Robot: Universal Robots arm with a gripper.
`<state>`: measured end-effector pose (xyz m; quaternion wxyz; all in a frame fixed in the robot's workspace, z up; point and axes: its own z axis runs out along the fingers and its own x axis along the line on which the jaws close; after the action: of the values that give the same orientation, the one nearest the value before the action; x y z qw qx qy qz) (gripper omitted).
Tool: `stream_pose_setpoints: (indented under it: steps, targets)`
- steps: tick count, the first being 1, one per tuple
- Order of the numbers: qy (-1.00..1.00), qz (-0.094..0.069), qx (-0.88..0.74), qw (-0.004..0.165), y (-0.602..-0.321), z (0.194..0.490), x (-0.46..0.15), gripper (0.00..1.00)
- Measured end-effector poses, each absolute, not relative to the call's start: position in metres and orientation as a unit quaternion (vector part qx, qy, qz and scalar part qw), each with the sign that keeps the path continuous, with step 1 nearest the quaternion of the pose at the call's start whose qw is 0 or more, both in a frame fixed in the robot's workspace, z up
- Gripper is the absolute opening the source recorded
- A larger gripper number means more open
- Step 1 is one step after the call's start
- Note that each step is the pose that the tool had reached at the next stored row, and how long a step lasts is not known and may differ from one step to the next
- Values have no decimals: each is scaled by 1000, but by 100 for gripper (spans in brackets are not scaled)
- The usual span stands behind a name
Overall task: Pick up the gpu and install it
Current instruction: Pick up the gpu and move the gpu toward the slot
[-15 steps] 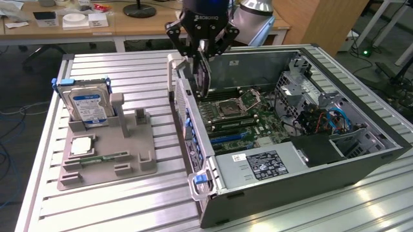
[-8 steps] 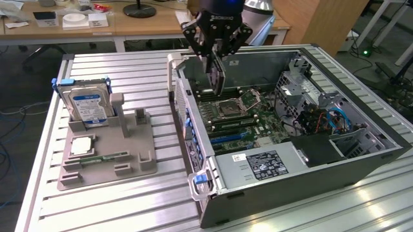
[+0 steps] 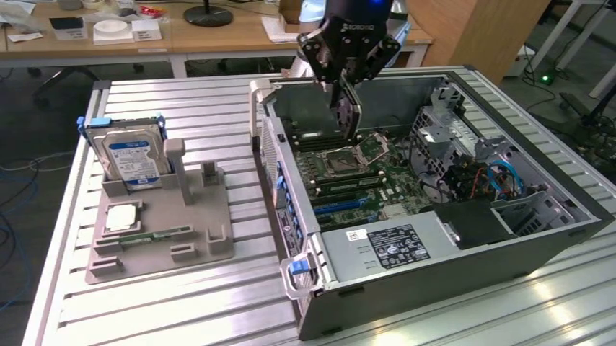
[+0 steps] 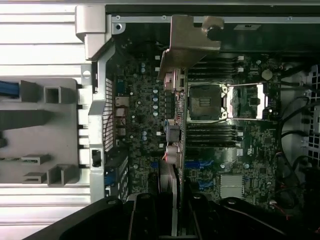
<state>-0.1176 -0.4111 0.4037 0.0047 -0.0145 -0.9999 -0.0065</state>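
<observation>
1 gripper (image 4: 169, 202), nearest your wrist lens, clenched on 1 gpu (image 4: 175, 95). You see the card edge-on, held over the motherboard (image 3: 385, 180) inside 1 open computer case (image 3: 539, 238). Case walls close on 4 sides, with open room overhead. Beside the case, 1 grey holder (image 3: 207, 238) carries 1 hard drive (image 3: 135, 158) and 1 memory stick (image 3: 159, 236). Slatted metal table (image 3: 192, 303), with 1 wooden desk (image 3: 221, 36) behind.
</observation>
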Motion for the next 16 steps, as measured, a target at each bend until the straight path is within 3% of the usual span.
stream_pose_setpoints:
  steps: [16]
  targets:
    - [-1000,-7,8,5,-411,401,-63,27]
